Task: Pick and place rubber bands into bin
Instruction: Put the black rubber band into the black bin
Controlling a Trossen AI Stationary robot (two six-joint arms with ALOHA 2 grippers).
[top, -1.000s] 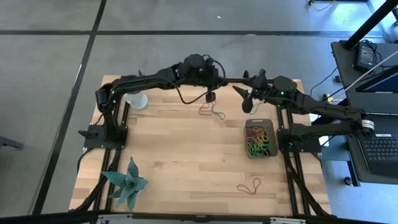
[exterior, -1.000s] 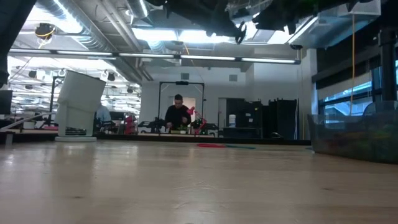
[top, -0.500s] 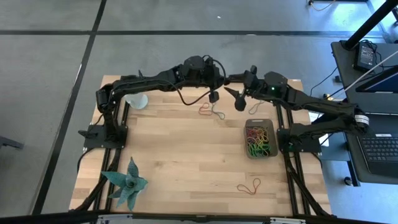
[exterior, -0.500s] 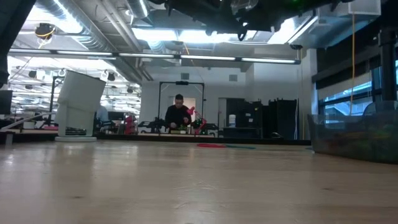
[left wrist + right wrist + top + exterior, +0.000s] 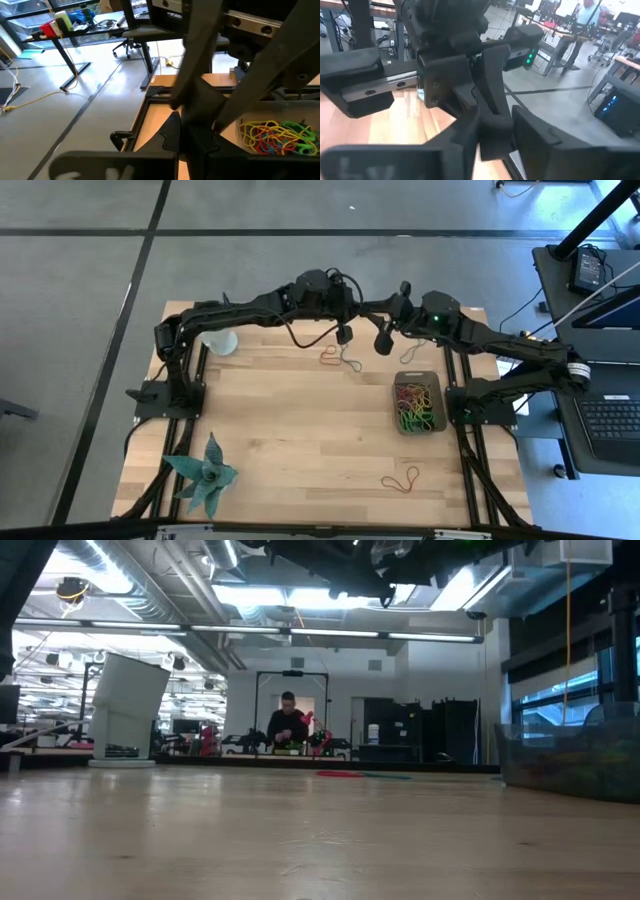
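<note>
Several bands [image 5: 335, 358] lie far-centre, one at near right [image 5: 400, 481]; most fill the bin [image 5: 437, 387]. Light, limp, thin: pinch one strand flat against wood. Left gripper [image 5: 342, 335] is clenched empty; right gripper [image 5: 381, 340], above them, I cannot tell.

1. The left pincer [image 5: 344, 335] and right pincer [image 5: 383, 342] are hanging close together above the far edge of the table [image 5: 290, 440].
2. Two loose rubber bands [image 5: 336, 358] are lying on the table just nearer than the left pincer.
3. The bin [image 5: 417, 402] is sitting nearer than the right pincer and slightly to its right, holding a heap of bands.
4. Another band is lying well nearer, beyond the bin, by the near edge.
5. A cup [image 5: 221, 341] is standing far to the left pincer's left.
6. A plant [image 5: 203, 475] is resting at the near left corner.
</note>
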